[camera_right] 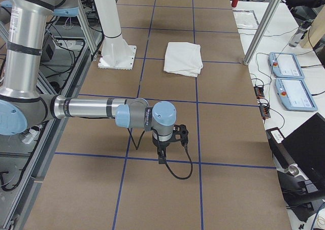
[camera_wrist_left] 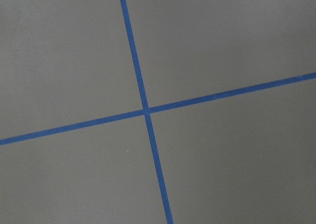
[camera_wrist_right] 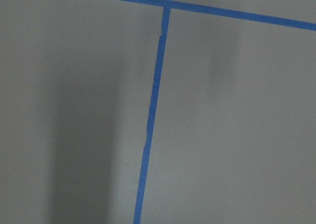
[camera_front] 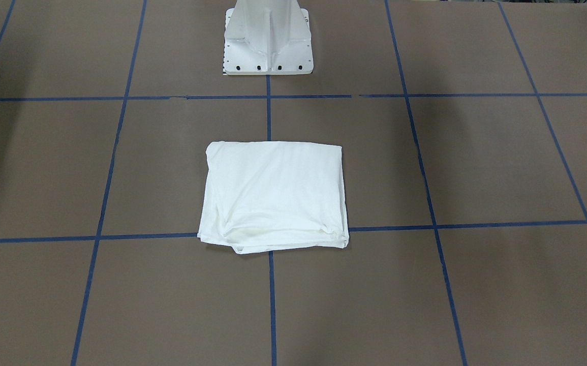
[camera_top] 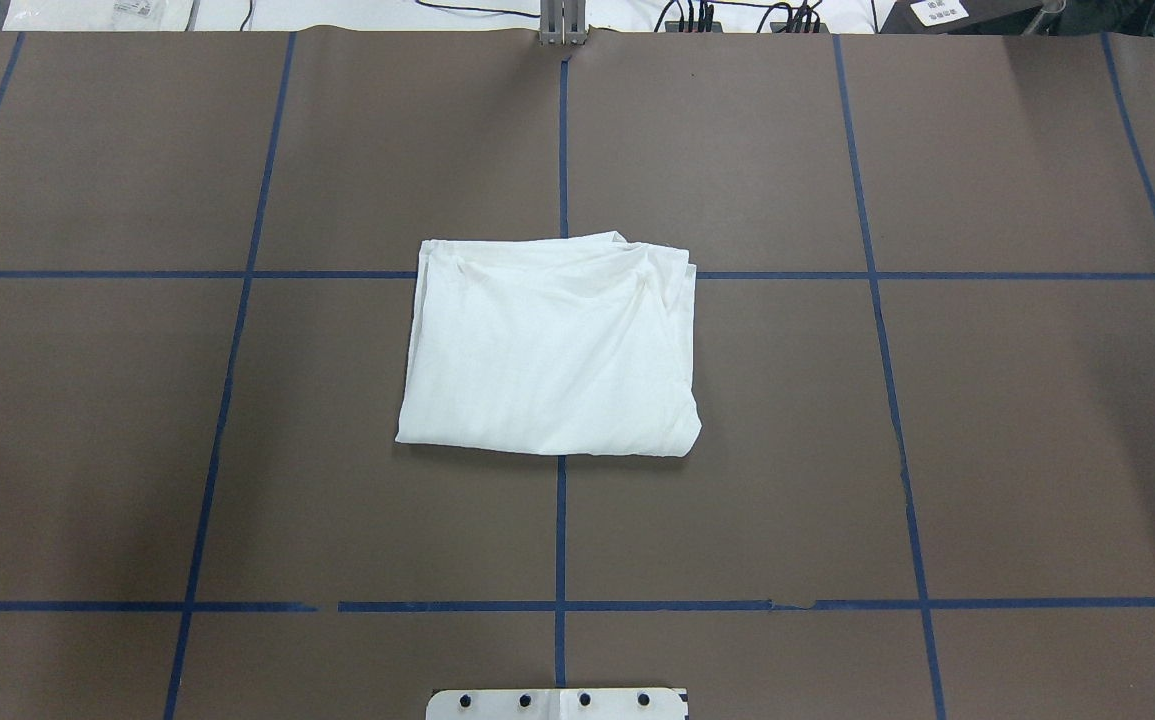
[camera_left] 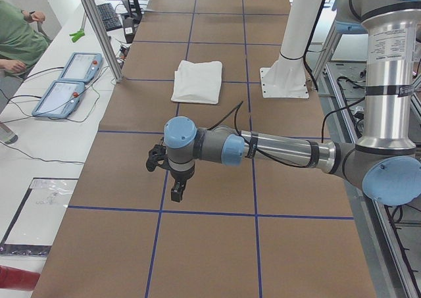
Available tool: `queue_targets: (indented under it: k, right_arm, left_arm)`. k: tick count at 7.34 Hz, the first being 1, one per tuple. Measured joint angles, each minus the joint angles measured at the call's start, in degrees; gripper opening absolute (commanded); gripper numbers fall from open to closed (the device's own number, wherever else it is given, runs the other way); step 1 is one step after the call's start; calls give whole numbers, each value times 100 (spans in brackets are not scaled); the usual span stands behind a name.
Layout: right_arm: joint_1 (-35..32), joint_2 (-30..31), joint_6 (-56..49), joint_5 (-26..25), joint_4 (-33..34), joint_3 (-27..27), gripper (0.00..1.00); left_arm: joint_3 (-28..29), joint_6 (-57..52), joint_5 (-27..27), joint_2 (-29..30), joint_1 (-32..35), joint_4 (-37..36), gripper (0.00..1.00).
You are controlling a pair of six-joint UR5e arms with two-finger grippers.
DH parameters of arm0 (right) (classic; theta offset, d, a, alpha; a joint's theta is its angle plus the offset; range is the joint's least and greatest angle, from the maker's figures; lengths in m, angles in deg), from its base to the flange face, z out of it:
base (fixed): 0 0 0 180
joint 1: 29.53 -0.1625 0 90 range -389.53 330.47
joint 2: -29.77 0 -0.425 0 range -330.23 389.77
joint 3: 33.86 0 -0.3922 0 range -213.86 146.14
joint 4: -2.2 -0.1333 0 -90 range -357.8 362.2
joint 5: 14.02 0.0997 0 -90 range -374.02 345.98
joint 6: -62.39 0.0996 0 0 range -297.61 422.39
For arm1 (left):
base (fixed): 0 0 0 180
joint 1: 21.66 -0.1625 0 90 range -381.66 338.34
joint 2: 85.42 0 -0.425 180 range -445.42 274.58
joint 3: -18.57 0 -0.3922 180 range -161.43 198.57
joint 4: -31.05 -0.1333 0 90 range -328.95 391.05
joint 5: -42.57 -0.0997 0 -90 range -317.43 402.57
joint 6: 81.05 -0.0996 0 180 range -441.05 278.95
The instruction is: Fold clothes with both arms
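Observation:
The white T-shirt (camera_front: 273, 195) lies folded into a compact rectangle at the table's middle, plain side up, with no print, collar or label showing. It also shows in the overhead view (camera_top: 552, 345) and both side views (camera_left: 197, 81) (camera_right: 184, 58). Both arms are far from it, over the table's ends. My left gripper (camera_left: 176, 194) points down over bare table. So does my right gripper (camera_right: 161, 159). I cannot tell whether either is open or shut. The wrist views show only brown table and blue tape.
The white pedestal base (camera_front: 268, 40) stands at the robot's side of the table. Blue tape lines (camera_top: 561, 520) grid the brown surface. Two teach pendants (camera_left: 66, 81) lie on a side bench beside a seated person (camera_left: 16, 38). A dark laptop (camera_right: 304, 149) sits nearby.

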Motion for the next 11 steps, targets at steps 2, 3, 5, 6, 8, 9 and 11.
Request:
queue_targets:
  k: [2,3,5,6,8,9,11]
  right_arm:
    - [-4,0,-12,-4,-53,8,100]
    - [-4,3,-19,-7,-62,15,100]
    - [-5,8,-21,-9,-62,30,100]
    - [-5,9,-20,-9,-60,43,100]
    - [-5,7,-19,-9,-59,76,100]
    - [-5,7,-19,-9,-59,80,100]
    - [-5,4,-14,-9,-59,84,100]
  left_arm:
    - [9,22,1,-93,4,-18,100]
    - [-14,28,-3,-180,6,-32,100]
    - [-64,26,-4,-391,2,-45,100]
    - [-88,11,7,-535,2,-31,100]
    - [-167,-19,-22,-663,-1,-3,100]
    - [-225,-25,-46,-674,-4,4,100]
    - [-349,-9,-61,-688,-6,9,100]
